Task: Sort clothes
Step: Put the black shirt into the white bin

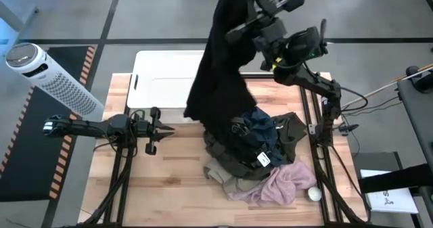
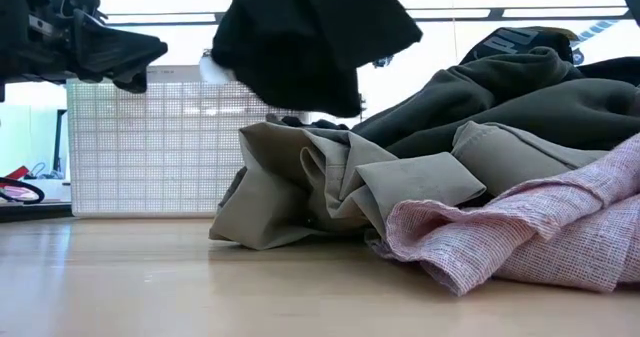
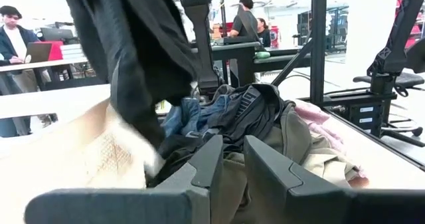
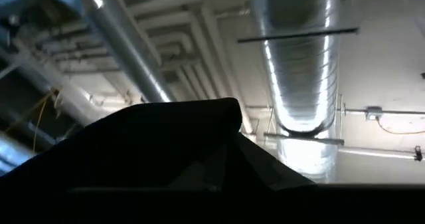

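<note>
My right gripper (image 1: 238,3) is raised high over the table's far side. A black garment (image 1: 218,65) hangs from it over the white basket (image 1: 157,79) and the pile's far edge. In the low view the garment's lower end (image 2: 300,47) hangs clear of the table. The pile lies on the table: navy (image 1: 265,130), olive-khaki (image 1: 292,130), beige-tan (image 2: 320,182) and pale pink (image 1: 279,184) clothes. My left gripper (image 1: 170,128) hovers left of the pile with its fingers nearly together, holding nothing. My right gripper is shut on the black garment near its upper end (image 4: 172,137). The cloth drapes over the fingers and hides the place of contact. The garment hangs slack below the gripper, lifted clear of the table and the pile.
The basket's mesh wall (image 2: 150,147) stands at the far side behind the pile. A small white ball (image 1: 314,194) lies near the pink cloth at the near right. A white tower fan (image 1: 54,79) stands beyond the table's left edge. People (image 3: 13,31) are in the room behind.
</note>
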